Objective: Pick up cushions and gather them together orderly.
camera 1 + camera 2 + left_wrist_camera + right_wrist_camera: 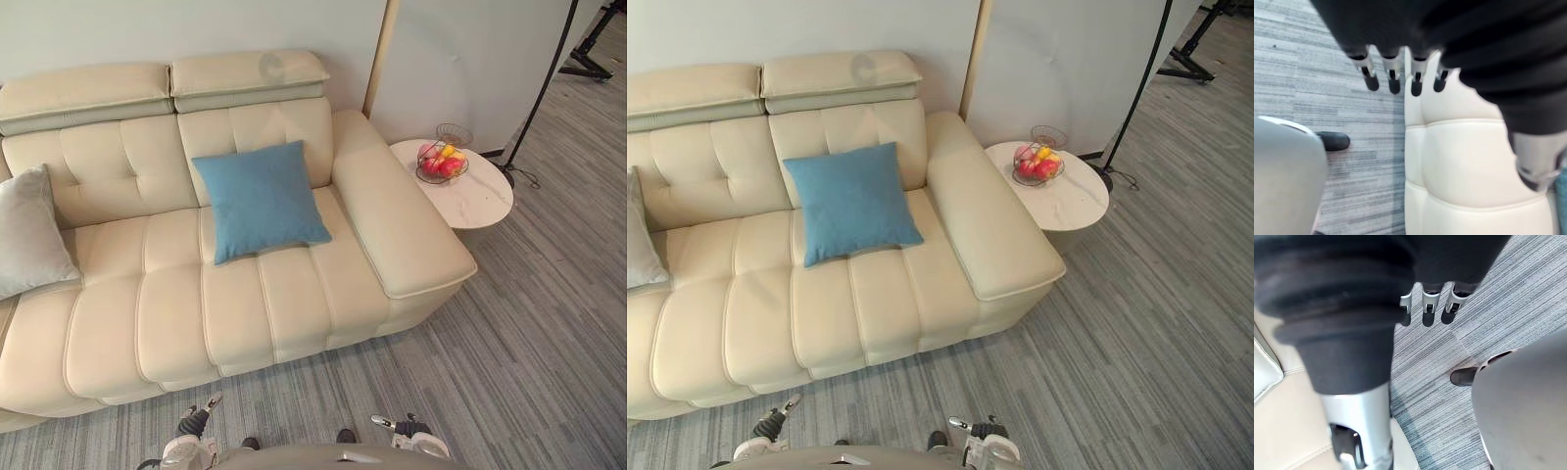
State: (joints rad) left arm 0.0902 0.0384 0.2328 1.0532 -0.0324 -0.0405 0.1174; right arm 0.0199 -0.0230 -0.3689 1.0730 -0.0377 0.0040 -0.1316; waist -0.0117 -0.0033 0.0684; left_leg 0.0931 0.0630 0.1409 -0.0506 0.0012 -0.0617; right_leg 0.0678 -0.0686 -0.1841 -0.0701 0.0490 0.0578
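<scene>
Blue cushion (260, 199) leans on the sofa (176, 313) back, grey cushion (29, 233) well apart at the end; my left hand (1394, 73) and right hand (1428, 303) hang empty, fingers straight, nothing reached yet.

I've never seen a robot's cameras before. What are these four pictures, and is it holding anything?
This is a humanoid robot with two arms. The two wide pictures come from cameras on its head, looking down at a cream sofa. A blue cushion leans against the backrest; a grey cushion sits at the sofa's left end. Beside the sofa, a round side table carries a fruit bowl. The two close pictures come from wrist cameras: the left robot hand and right robot hand hang open above the carpet, holding nothing.
</scene>
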